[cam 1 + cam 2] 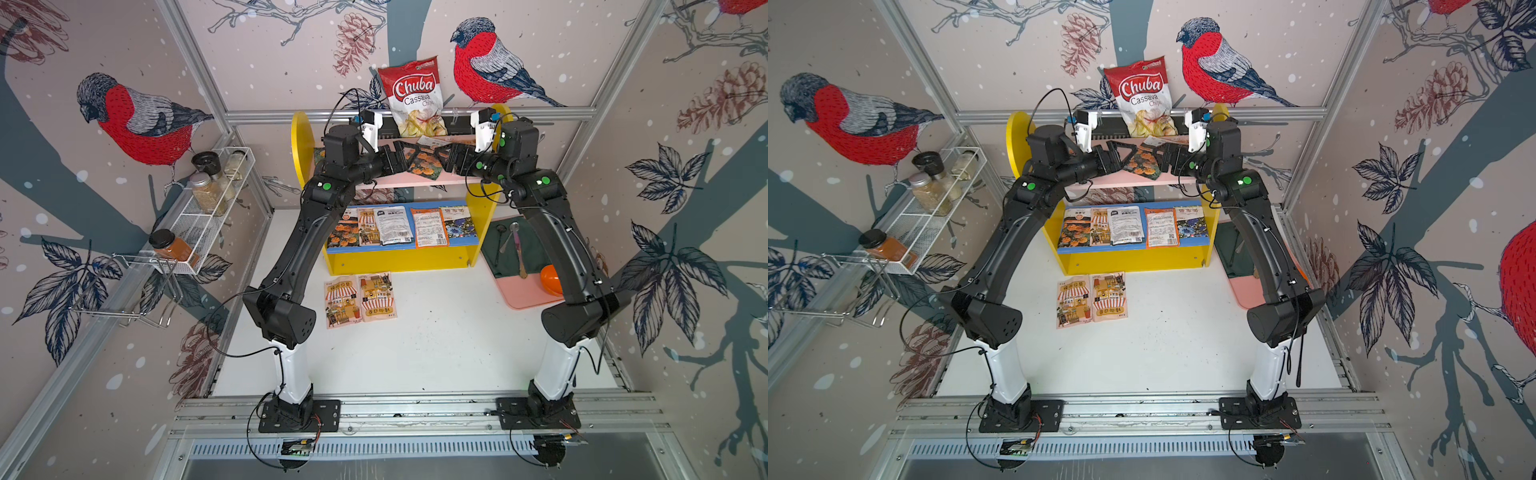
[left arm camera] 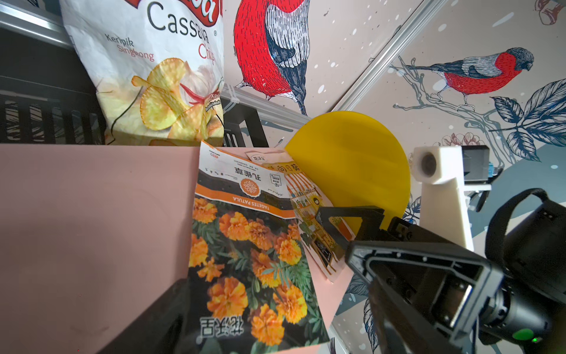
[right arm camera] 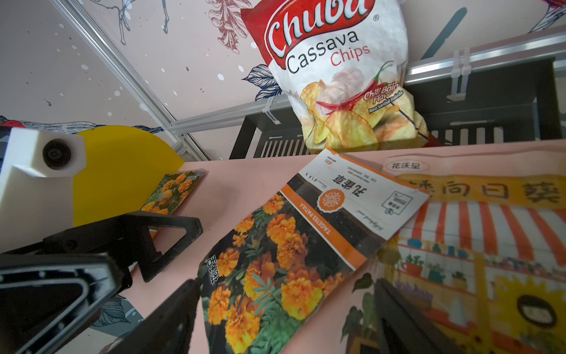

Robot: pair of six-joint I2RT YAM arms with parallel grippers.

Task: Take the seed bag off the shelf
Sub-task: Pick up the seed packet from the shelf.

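The white table (image 1: 436, 353) carries the shelf (image 1: 395, 262) at its far edge. The shelf has yellow side panels, a pink upper board (image 1: 409, 180) and a blue lower board (image 1: 376, 249). The left arm (image 1: 299, 249) and right arm (image 1: 557, 241) arch over the table and meet above the upper board. Behind the shelf, a cassava chips bag (image 1: 411, 93) stands upright in a black crate (image 3: 490, 116).

The marigold seed bag (image 1: 424, 165) lies skewed on the upper board, near its front edge. One side of it overlaps a striped shop-front bag (image 3: 490, 245). A row of 5 packets (image 1: 390, 224) covers the lower board, and 2 loose packets (image 1: 359, 299) lie on the table in front.

The left gripper (image 1: 404, 158) and right gripper (image 1: 444, 158) face each other across the marigold seed bag. Each has its jaws spread wide with nothing clamped. In the right wrist view, that gripper's fingers straddle the bag's near end, seemingly without touching it.
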